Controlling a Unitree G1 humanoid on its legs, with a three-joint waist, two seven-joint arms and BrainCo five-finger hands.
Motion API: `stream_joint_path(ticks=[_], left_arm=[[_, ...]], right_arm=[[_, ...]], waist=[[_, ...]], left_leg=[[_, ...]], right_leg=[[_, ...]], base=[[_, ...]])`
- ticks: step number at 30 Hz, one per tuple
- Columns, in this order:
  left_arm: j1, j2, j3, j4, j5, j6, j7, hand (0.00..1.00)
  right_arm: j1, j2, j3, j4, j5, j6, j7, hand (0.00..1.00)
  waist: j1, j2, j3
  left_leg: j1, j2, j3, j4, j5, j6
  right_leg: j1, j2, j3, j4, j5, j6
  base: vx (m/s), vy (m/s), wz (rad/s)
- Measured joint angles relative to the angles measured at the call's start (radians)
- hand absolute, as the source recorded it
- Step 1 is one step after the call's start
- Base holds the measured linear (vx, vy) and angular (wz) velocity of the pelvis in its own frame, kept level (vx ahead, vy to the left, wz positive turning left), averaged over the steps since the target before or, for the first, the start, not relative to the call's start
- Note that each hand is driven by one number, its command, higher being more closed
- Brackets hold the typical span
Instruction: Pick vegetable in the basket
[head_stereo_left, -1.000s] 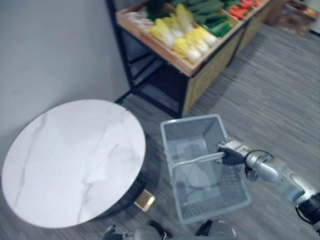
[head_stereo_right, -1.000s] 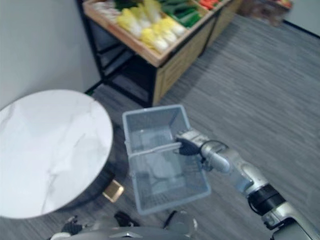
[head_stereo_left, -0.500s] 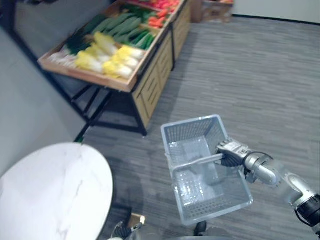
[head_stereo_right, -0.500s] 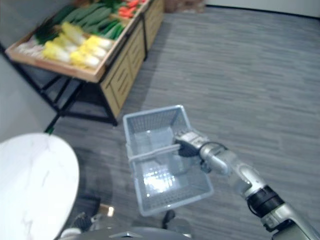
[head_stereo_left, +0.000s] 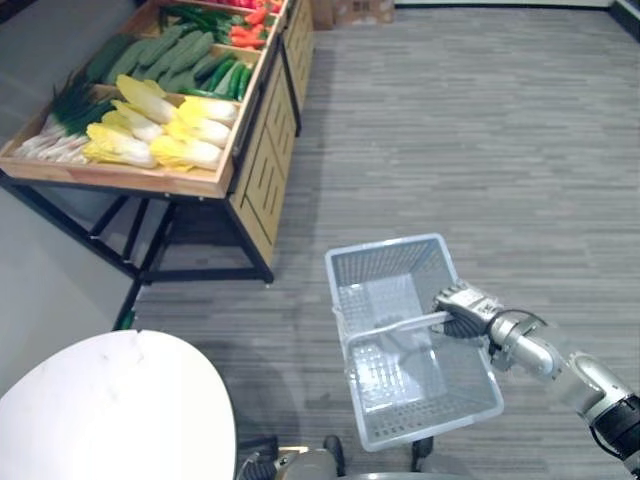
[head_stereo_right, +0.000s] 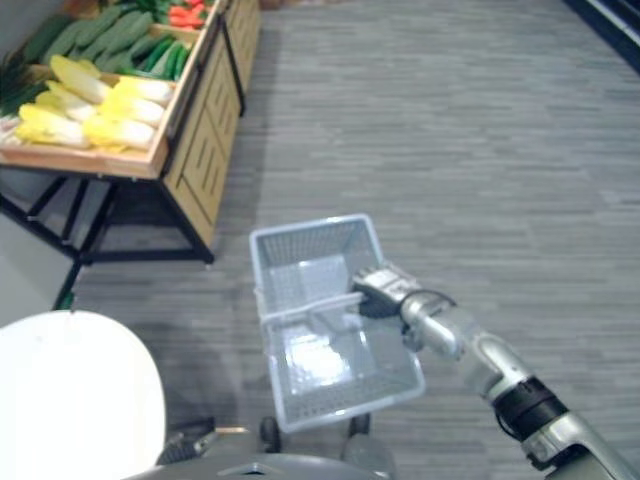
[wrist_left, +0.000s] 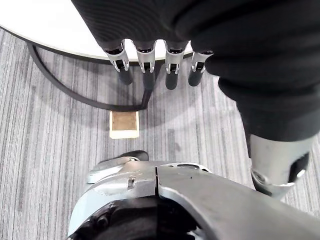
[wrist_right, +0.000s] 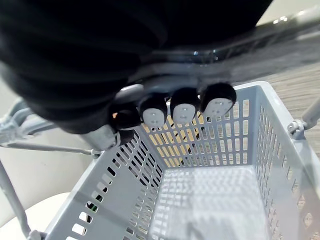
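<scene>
A grey plastic basket (head_stereo_left: 385, 247) hangs in front of me with nothing inside it. My right hand (head_stereo_left: 462, 310) is shut on the basket's handle (head_stereo_left: 395, 325), its fingers (wrist_right: 184, 111) curled over the bar above the slotted wall (wrist_right: 200, 145). The vegetables lie on a wooden stand (head_stereo_left: 130, 180) at the upper left, well away from the basket: yellow-white cabbages (head_stereo_left: 190, 140), green cucumbers (head_stereo_left: 160, 55), spring onions (head_stereo_left: 60, 125) and red ones further back. My left hand (wrist_left: 146, 65) hangs low beside the round table with its fingers straight and nothing in it.
A round white marble table (head_stereo_left: 110, 410) stands at the lower left. The stand has black metal legs (head_stereo_left: 150, 250) and wooden drawers (head_stereo_left: 265, 165) along its side. Grey striped carpet (head_stereo_left: 480, 130) stretches to the right. A small tan block (wrist_left: 123, 124) lies on the floor by the table.
The whole picture has shifted as the camera turned: the table now sits at the lower left and the stand at the upper left. The basket stays in my right hand.
</scene>
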Motion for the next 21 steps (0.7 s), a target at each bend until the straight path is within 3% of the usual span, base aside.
stream_joint_path(ticks=[3,6,7,8,9,10,11,14,15,18,20,21], left_arm=[[0.0,0.015,-0.041,-0.005,0.0,0.0,-0.006,0.0],[-0.001,0.04,-0.09,-0.004,0.0,-0.001,-0.016,0.0],[-0.001,0.055,-0.101,-0.004,0.0,0.0,-0.019,0.0],[-0.001,0.061,-0.108,-0.004,0.0,-0.001,-0.021,0.0],[-0.002,0.07,-0.12,-0.006,0.0,0.0,-0.025,0.0],[-0.002,0.071,-0.127,-0.006,0.0,0.0,-0.025,0.0],[-0.008,0.075,-0.13,-0.005,-0.001,0.002,-0.025,0.0],[-0.035,0.071,-0.134,0.007,-0.001,0.007,-0.028,0.0],[-0.039,0.067,-0.134,0.002,0.0,0.007,-0.03,0.0],[-0.041,0.067,-0.132,-0.007,0.006,0.007,-0.033,0.0],[-0.033,0.077,-0.116,-0.016,0.037,0.007,-0.033,0.0],[-0.035,0.08,-0.106,-0.015,0.041,0.009,-0.032,0.0]], right_arm=[[0.019,0.015,-0.038,0.013,0.0,0.003,-0.003,1.0],[0.021,0.017,-0.038,0.019,-0.009,0.011,-0.007,1.0],[0.021,0.019,-0.039,0.018,-0.02,0.01,-0.008,1.0],[0.021,0.02,-0.039,0.018,-0.024,0.01,-0.008,1.0],[0.023,0.027,-0.039,0.018,-0.037,0.009,-0.008,1.0],[0.023,0.038,-0.04,0.019,-0.04,0.009,-0.008,1.0],[0.024,0.056,-0.047,0.019,-0.04,0.009,-0.008,1.0],[0.026,0.086,-0.092,0.018,-0.037,-0.001,-0.008,1.0],[0.027,0.087,-0.107,0.019,-0.037,-0.001,-0.008,1.0],[0.032,0.087,-0.134,0.018,-0.038,0.001,-0.008,1.0],[0.073,0.088,-0.178,0.013,-0.038,0.001,-0.01,1.0],[0.088,0.088,-0.196,0.011,-0.038,0.002,-0.01,1.0]], waist=[[-0.003,-0.006,0.004],[-0.011,-0.012,0.024],[-0.013,-0.026,0.036],[-0.015,-0.03,0.039],[-0.024,-0.027,0.048],[-0.031,-0.033,0.049],[-0.036,-0.035,0.051],[-0.044,-0.024,0.06],[-0.049,-0.026,0.063],[-0.065,-0.014,0.079],[-0.066,-0.042,0.077],[-0.065,-0.041,0.077]], left_leg=[[0.023,-0.016,0.0,0.006,-0.026,0.038],[0.066,-0.023,0.005,0.016,-0.071,0.066],[0.097,-0.036,0.005,0.016,-0.081,0.076],[0.109,-0.038,0.004,0.016,-0.086,0.081],[0.13,-0.038,-0.001,0.015,-0.095,0.092],[0.142,-0.038,-0.004,0.015,-0.102,0.096],[0.145,-0.033,-0.009,0.015,-0.109,0.103],[0.147,-0.024,-0.033,0.006,-0.133,0.096],[0.152,-0.017,-0.043,0.009,-0.139,0.079],[0.182,0.008,-0.081,0.0,-0.159,0.039],[0.25,0.024,-0.125,-0.02,-0.199,-0.025],[0.264,0.037,-0.142,-0.011,-0.213,-0.043]], right_leg=[[-0.066,-0.03,0.016,0.188,-0.083,0.012],[-0.195,-0.056,0.047,0.532,-0.091,-0.002],[-0.243,-0.079,0.05,0.669,-0.066,-0.058],[-0.264,-0.087,0.053,0.719,-0.046,-0.085],[-0.302,-0.097,0.059,0.804,-0.012,-0.095],[-0.323,-0.1,0.058,0.841,-0.031,-0.099],[-0.346,-0.092,0.05,0.836,-0.073,-0.093],[-0.367,-0.071,0.003,0.593,-0.07,-0.083],[-0.363,-0.059,0.006,0.446,-0.053,-0.058],[-0.354,-0.042,0.029,0.198,-0.017,-0.015],[-0.329,-0.043,0.049,0.12,-0.01,-0.008],[-0.331,-0.041,0.055,0.151,0.072,-0.004]], base=[[0.05,0.104,-0.05],[-0.02,0.114,-0.05],[0.04,0.102,0.03],[0.06,0.088,0.07],[0.12,0.063,0.1],[0.17,0.042,0.11],[0.29,0.027,0.15],[0.31,-0.037,0.21],[0.4,-0.119,0.31],[0.42,-0.177,0.54],[0.65,-0.371,0.67],[0.57,-0.351,0.65]])
